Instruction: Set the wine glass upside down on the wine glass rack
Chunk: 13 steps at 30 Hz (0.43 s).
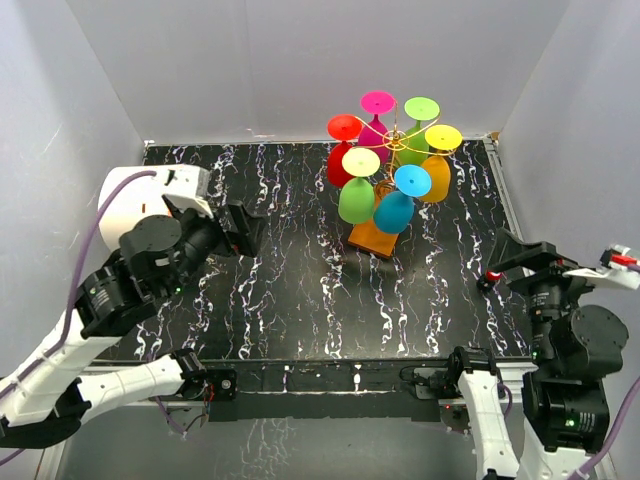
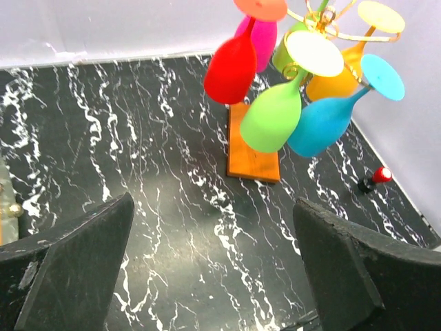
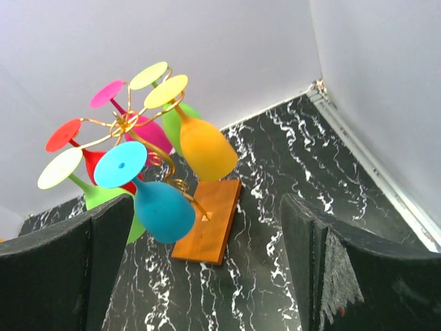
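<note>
The wine glass rack (image 1: 395, 141) is a gold wire stand on an orange-brown base (image 1: 371, 238) at the back middle of the black marbled table (image 1: 300, 300). Several coloured wine glasses hang upside down on it: red (image 1: 340, 165), magenta (image 1: 376, 128), light green (image 1: 356, 198), blue (image 1: 396, 208), orange (image 1: 437, 172) and a green one behind. My left gripper (image 1: 246, 230) is open and empty, left of the rack; its wrist view (image 2: 213, 269) shows bare table between the fingers. My right gripper (image 1: 506, 262) is open and empty at the right (image 3: 207, 269). The rack base also shows in both wrist views (image 2: 253, 155) (image 3: 210, 221).
A white rounded object (image 1: 125, 195) stands at the table's left edge behind the left arm. Grey walls close the table on the left, back and right. A small red-capped part (image 2: 377, 176) shows by the right wall.
</note>
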{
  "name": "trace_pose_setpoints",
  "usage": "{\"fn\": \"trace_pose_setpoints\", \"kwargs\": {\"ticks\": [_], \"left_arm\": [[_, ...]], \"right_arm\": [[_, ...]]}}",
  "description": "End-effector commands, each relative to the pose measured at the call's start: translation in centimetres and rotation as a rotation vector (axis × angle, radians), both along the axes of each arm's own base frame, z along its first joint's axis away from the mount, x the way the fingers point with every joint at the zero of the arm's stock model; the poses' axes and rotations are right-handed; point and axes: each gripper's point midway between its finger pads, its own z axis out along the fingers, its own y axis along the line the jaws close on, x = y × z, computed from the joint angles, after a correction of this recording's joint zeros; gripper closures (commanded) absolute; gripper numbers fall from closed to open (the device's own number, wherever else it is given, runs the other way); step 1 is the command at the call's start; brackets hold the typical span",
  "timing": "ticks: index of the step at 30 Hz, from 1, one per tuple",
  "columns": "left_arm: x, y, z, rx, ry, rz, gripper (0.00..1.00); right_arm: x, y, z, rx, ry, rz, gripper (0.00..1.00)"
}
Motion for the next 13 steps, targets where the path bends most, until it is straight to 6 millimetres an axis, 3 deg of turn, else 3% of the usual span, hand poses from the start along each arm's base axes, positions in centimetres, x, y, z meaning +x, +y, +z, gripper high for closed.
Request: {"fn": "trace_pose_setpoints", "kwargs": {"ticks": [1,6,13], "left_arm": [[-0.6,3.3,4.0,-0.008,-0.117,0.058,0.01],[-1.5,5.6,6.0,-0.04,-0.202,0.083,0.01],[-1.9,6.3,5.8,-0.039,-0.206,0.091,0.01]], "right_arm": [[-1.9,-0.9,1.7,-0.037,-0.066,-0.058,0.14],[-2.5,-0.9,2.6,-0.039,-0.105,-0.059,0.14],[-2.2,-0.7,2.4,-0.03,-0.105,-0.049,0.14]]}}
